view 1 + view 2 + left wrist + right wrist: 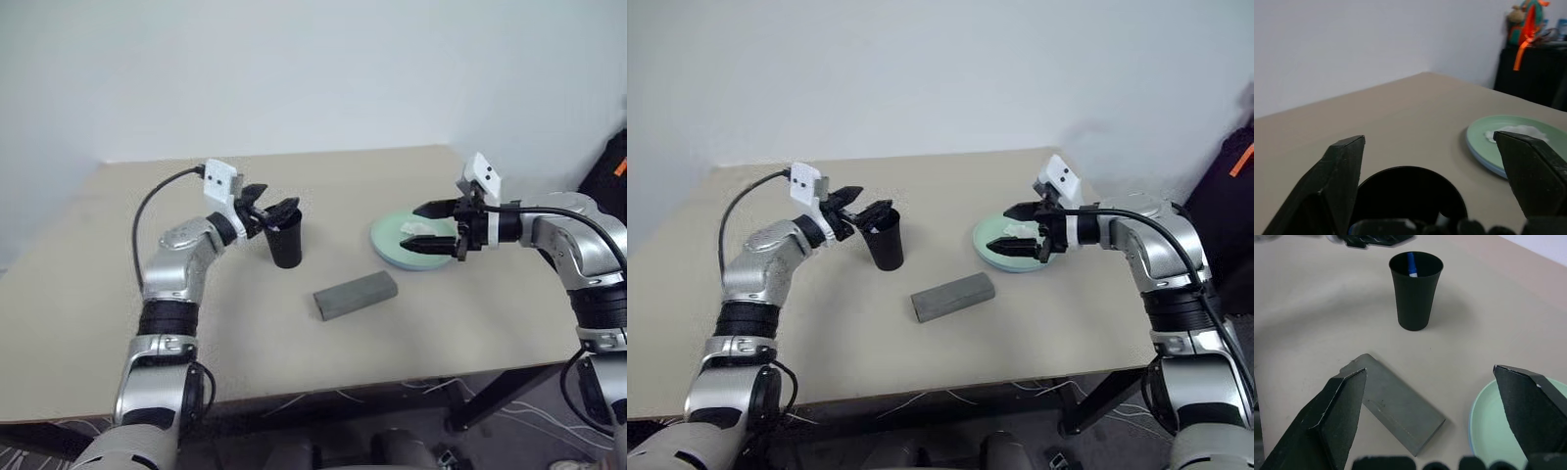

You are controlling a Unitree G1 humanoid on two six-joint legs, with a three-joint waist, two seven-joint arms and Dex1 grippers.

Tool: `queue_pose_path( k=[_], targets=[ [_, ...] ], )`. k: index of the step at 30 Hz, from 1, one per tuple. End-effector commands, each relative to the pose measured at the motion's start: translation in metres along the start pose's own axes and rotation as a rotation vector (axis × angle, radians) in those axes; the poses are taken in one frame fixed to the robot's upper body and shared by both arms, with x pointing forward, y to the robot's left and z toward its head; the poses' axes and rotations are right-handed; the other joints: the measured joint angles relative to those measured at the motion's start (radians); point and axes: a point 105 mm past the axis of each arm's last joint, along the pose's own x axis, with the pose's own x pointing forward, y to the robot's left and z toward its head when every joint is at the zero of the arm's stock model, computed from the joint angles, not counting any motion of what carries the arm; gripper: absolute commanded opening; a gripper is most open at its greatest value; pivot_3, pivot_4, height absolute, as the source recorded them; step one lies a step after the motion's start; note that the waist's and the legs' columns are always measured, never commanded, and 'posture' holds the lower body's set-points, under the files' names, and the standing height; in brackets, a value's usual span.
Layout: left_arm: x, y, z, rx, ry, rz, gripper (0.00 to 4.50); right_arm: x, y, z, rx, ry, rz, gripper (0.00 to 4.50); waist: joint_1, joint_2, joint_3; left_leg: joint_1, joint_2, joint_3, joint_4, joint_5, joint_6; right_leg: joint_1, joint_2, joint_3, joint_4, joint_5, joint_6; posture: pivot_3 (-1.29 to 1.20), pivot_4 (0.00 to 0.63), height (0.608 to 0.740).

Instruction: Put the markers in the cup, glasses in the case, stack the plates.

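Note:
The black cup (286,242) stands left of the table's centre, and a blue-capped marker (1411,264) stands inside it. My left gripper (277,207) hangs open just over the cup's rim (1405,182), nothing between its fingers. The grey case (355,294) lies closed in the middle of the table. At the right, the mint green plate (392,245) rests on a light blue plate (1484,159) whose edge shows beneath it. My right gripper (411,227) is open over the plates, holding nothing. The glasses are out of view.
A crumpled white tissue (416,230) lies on the green plate, under my right gripper. The beige table (118,294) ends at a front edge close to me. A black stand with orange items (1530,44) is off the far right.

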Motion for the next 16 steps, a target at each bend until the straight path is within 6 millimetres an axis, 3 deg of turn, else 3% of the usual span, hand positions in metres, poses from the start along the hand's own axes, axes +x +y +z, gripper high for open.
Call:
queue_pose_path(
  k=[1, 7, 13, 16],
  targets=[
    [-0.035, -0.005, 0.038, 0.092, -0.021, -0.103, 4.46, -0.004, -0.001, 0.020, -0.045, -0.061, -0.011, 4.50, -0.008, 0.000, 0.000, 0.000, 0.000, 0.000, -0.001, 0.000, 0.000, 0.000, 0.000, 0.000, 0.000, 0.000, 0.000, 0.00, 0.000, 0.732],
    [-0.080, -0.003, 0.036, 0.139, 0.088, -0.147, 4.46, 0.008, -0.005, 0.025, -0.035, -0.084, -0.012, 4.50, -0.019, 0.001, 0.000, 0.002, 0.001, 0.000, -0.002, 0.000, 0.000, 0.000, 0.000, -0.001, 0.001, -0.001, -0.002, 0.00, 0.000, 0.732],
    [-0.096, -0.019, 0.014, 0.063, 0.125, -0.141, 4.46, 0.022, -0.002, 0.028, -0.013, -0.113, 0.024, 4.50, -0.017, 0.000, 0.000, 0.001, 0.003, 0.001, -0.001, 0.000, 0.000, 0.001, -0.001, -0.002, 0.001, -0.001, -0.002, 0.00, 0.000, 0.732],
    [-0.106, -0.016, 0.000, 0.019, 0.137, -0.082, 4.46, 0.029, 0.003, 0.030, -0.004, -0.126, 0.041, 4.50, -0.017, 0.000, 0.000, 0.001, 0.003, 0.001, -0.001, 0.000, 0.000, 0.000, -0.001, -0.002, 0.001, -0.001, -0.002, 0.00, 0.000, 0.732]
  ],
)
